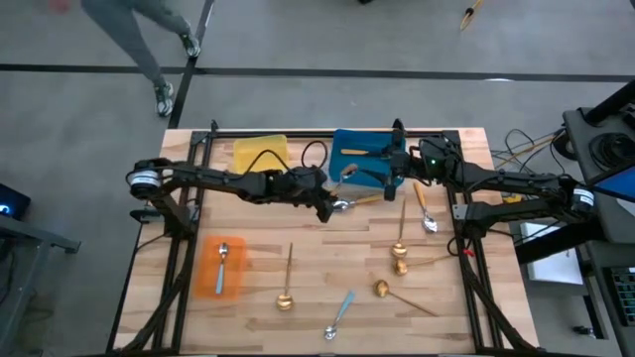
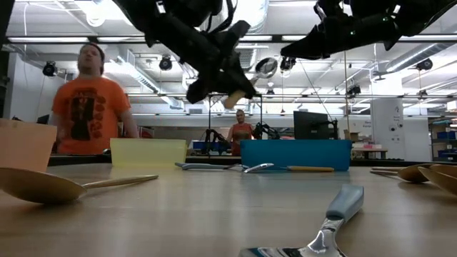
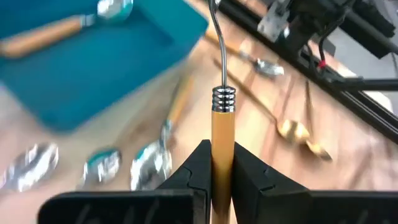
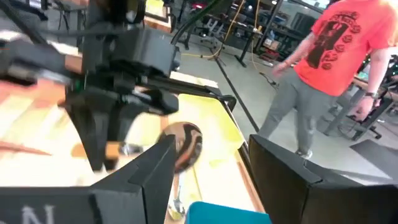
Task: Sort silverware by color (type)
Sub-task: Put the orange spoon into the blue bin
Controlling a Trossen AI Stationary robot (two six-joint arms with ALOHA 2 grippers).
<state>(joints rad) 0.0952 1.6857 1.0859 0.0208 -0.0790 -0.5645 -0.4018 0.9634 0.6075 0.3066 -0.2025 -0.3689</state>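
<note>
**Ana:** High view first, from the left: what lies on the counter?

**Ben:** An orange tray with one blue-handled spoon in it, then a yellow tray, then a blue tray. Gold spoons lie scattered near the front.

**Ana:** And the left gripper?

**Ben:** It sits mid-counter, beside the blue tray, jaws clamped narrow on an orange-handled spoon held in the air.

**Ana:** The right gripper?

**Ben:** Over the blue tray, jaws part open, holding nothing, the spoon's bowl between them.
</note>
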